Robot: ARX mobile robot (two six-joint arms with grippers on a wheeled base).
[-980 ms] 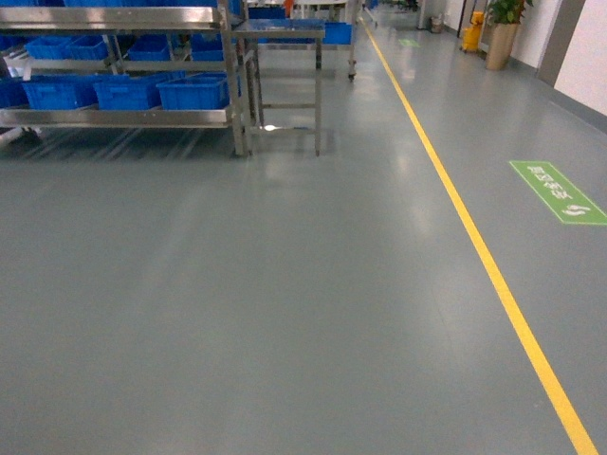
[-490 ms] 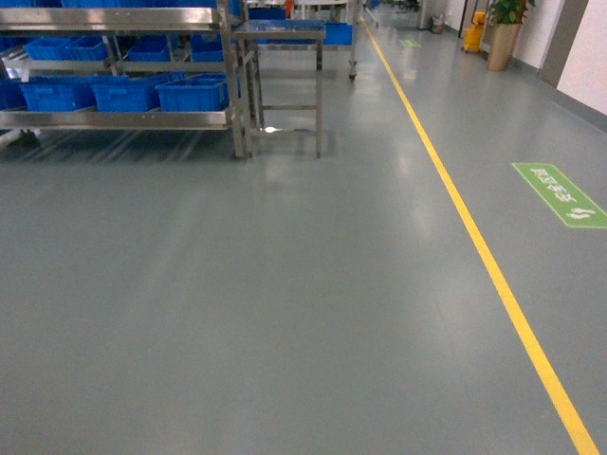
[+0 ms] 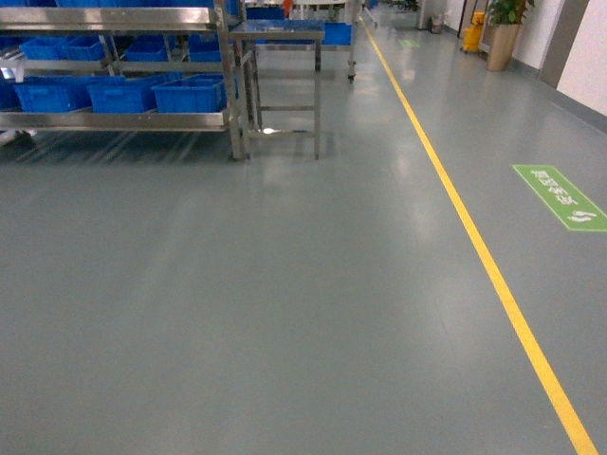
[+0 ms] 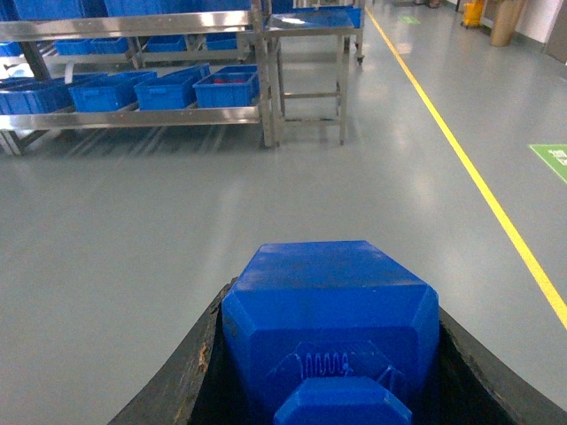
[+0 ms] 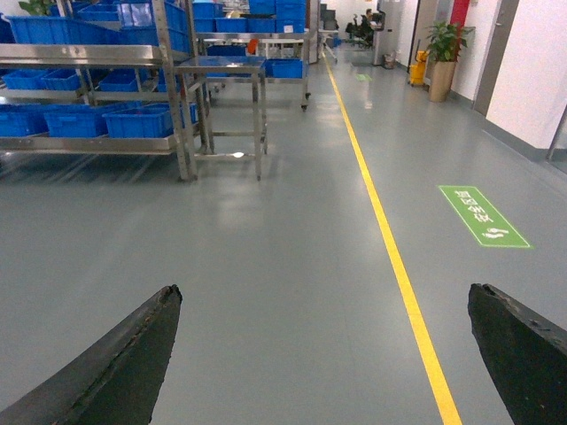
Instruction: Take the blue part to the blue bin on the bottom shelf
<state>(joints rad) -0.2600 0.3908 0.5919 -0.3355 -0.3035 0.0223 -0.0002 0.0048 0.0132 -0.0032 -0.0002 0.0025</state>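
**Blue part in transit toward rack**

Blue part [image 4: 330,328]: clamped in the left gripper [image 4: 328,372]. Right gripper [image 5: 323,354]: spread wide, nothing held. Step judged: carrying. Next is called for: approach to the bottom shelf [image 3: 114,120], where blue bins [image 3: 190,94] are ranged, close together. Grey floor [image 3: 285,303], yellow line [image 3: 474,246], steel table [image 3: 280,33].

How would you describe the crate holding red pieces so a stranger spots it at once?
Find the steel rack far left across the floor. On its bottom shelf stands a row of blue crates; take the right-end crate, beside the corner post. It alone shows red inside.
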